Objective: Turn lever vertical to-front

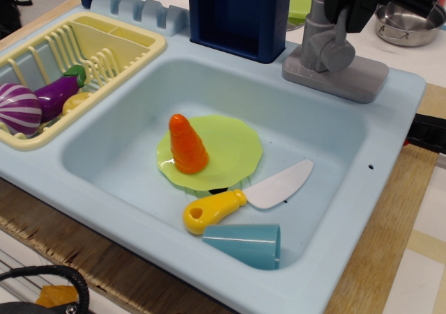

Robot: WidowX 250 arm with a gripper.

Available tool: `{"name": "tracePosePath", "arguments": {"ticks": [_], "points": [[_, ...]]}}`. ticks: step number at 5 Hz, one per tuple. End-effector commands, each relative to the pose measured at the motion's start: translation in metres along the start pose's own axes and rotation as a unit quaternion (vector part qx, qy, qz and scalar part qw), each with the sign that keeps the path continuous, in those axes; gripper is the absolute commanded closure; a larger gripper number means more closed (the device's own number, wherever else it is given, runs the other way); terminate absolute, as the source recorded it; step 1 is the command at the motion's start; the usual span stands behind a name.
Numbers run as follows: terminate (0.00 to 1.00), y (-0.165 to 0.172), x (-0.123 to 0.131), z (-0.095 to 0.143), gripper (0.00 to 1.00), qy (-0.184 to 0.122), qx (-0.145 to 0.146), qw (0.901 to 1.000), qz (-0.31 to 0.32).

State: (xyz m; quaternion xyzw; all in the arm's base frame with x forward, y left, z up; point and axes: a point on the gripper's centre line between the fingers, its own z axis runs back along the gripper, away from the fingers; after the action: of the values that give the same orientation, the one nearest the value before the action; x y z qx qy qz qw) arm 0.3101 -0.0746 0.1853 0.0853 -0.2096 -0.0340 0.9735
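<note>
At the far left, the yellow dish rack (83, 46) holds a purple eggplant (56, 95) and a striped purple onion (17, 108). In the pale blue sink (209, 209) an orange carrot (187, 144) stands on a green plate (233, 147); near the front lie a knife (244, 197) with a yellow handle and a teal cup (245, 244) on its side. None of these concern me.

My work is at the upper right, where the grey faucet (327, 49) stands on the sink's back edge. The lever (341, 23) rises from the round hub (338, 51) on the faucet's side, standing roughly upright, with its top half hidden behind me. I judge that I am at the approach-and-grasp step: the lever is not yet swung toward the front.

My gripper (350, 8) hangs right over the lever's upper end, dark fingers (357, 11) close beside it. Whether I touch it, or how wide my fingers stand, I cannot tell; the top edge cuts me off. Next I would need a firm hold or a push on the stick, then a forward arc about the hub.
</note>
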Motion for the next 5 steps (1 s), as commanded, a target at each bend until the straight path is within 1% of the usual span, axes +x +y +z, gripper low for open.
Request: {"name": "tracePosePath", "arguments": {"ticks": [1,2,4,5], "points": [[0.0,0.025,-0.024,-0.003,1.0,0.016,-0.002,0.9991,0.04],[0.0,0.034,-0.036,-0.011,1.0,0.023,-0.01,0.9982,0.054],[0.0,0.042,-0.063,-0.021,1.0,0.051,-0.034,0.9932,0.099],[0.0,0.043,-0.074,-0.021,1.0,0.086,-0.049,0.9883,0.116]]}}
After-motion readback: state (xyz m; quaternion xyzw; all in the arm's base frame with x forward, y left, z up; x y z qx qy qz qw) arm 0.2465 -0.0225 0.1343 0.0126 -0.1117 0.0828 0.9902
